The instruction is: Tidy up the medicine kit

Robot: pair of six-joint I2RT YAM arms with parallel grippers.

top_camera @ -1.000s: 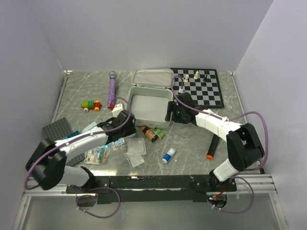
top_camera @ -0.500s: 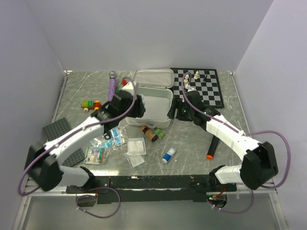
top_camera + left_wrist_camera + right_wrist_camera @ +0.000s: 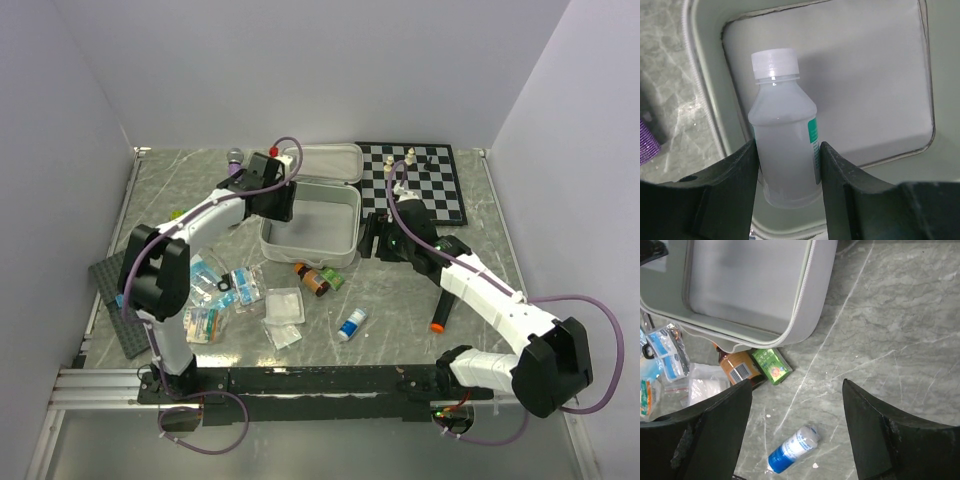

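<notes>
Over the open medicine kit (image 3: 305, 247) at table centre, the left gripper (image 3: 788, 165) pinches a white-capped bottle (image 3: 782, 145), label mostly hidden, poised for stowing inside. At the kit's 3 o'clock the right gripper (image 3: 796, 395) hovers spread wide, empty.

— What's underneath it all?
— A grey table (image 3: 400, 290) with a marbled top and pale veins.
— And around it?
— Plain pale walls: back wall (image 3: 300, 70), left wall (image 3: 50, 150), right wall (image 3: 585, 130). The light is soft and even.

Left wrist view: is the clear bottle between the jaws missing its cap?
No, the clear bottle has its white cap on, above the open medicine kit.
</notes>
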